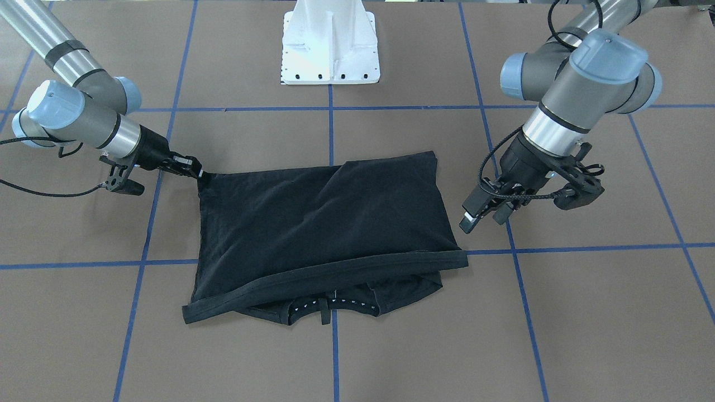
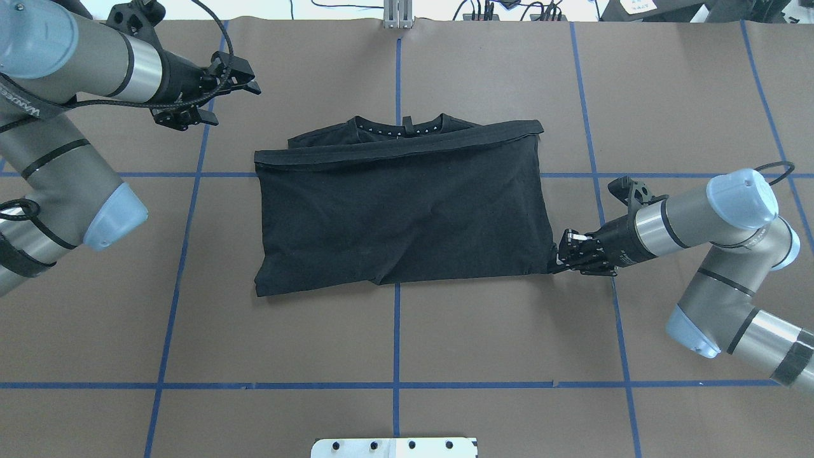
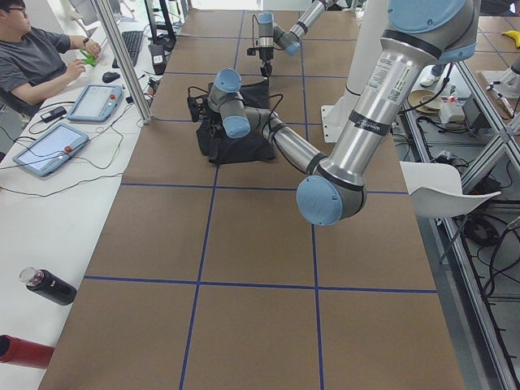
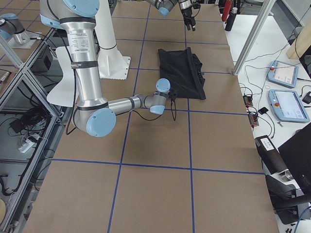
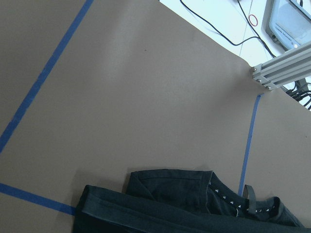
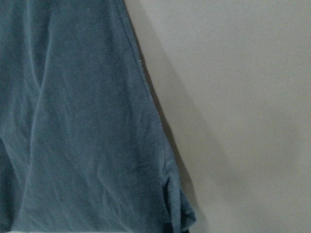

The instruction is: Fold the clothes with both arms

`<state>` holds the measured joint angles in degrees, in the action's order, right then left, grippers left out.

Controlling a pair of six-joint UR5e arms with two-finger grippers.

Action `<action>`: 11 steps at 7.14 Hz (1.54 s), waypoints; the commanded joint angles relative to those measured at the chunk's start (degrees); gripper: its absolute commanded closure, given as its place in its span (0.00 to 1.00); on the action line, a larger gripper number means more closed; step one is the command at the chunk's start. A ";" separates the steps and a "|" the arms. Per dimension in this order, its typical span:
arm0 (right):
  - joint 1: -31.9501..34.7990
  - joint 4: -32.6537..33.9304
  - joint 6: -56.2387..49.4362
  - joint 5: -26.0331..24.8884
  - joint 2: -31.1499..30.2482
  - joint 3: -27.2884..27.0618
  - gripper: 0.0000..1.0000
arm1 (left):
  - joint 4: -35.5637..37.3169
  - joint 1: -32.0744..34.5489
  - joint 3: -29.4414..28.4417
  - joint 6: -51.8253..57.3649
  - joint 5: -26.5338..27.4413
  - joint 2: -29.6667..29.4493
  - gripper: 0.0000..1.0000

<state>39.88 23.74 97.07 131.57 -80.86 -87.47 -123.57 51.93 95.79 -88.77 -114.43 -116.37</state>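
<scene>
The black T-shirt (image 1: 324, 223) lies folded in half at the table's middle (image 2: 400, 216). Its hem runs across just below the collar (image 1: 329, 304), which shows small white dots. The logo print is hidden. My right gripper (image 1: 198, 170) is low at the shirt's near corner and shut on it, as the overhead view (image 2: 563, 257) also shows. The right wrist view shows the fabric (image 6: 82, 121) close up beside bare table. My left gripper (image 1: 483, 216) is open, empty, raised, and apart from the shirt's other side (image 2: 249, 75). The left wrist view shows the collar end (image 5: 204, 204) below.
The white pedestal base (image 1: 330, 50) stands at the robot's side. Blue tape lines (image 2: 397, 331) grid the brown table. An aluminium post (image 5: 279, 73) stands at the far edge. An operator's desk with tablets (image 3: 49, 150) and a bottle (image 3: 49, 286) runs along the far side.
</scene>
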 commanded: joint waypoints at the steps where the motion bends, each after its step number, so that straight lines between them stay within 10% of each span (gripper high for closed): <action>1: -1.11 -0.09 0.04 9.62 -3.23 -7.84 1.00 | 0.00 0.01 0.28 0.00 -0.09 0.00 0.02; 6: -19.82 -0.09 8.11 15.47 -3.52 -19.66 1.00 | 0.00 -0.16 2.47 0.00 -0.26 2.02 0.01; 7: -21.15 -0.27 8.30 15.73 -2.91 -19.15 0.03 | 0.00 -0.42 2.47 0.00 -0.35 2.02 0.01; 11: -7.06 -0.18 7.61 14.60 -2.64 -16.96 0.00 | -1.31 -6.37 6.31 -0.70 -2.20 6.38 0.01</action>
<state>27.36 23.46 104.88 146.67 -83.71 -105.59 -124.09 48.32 99.50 -88.99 -116.30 -112.97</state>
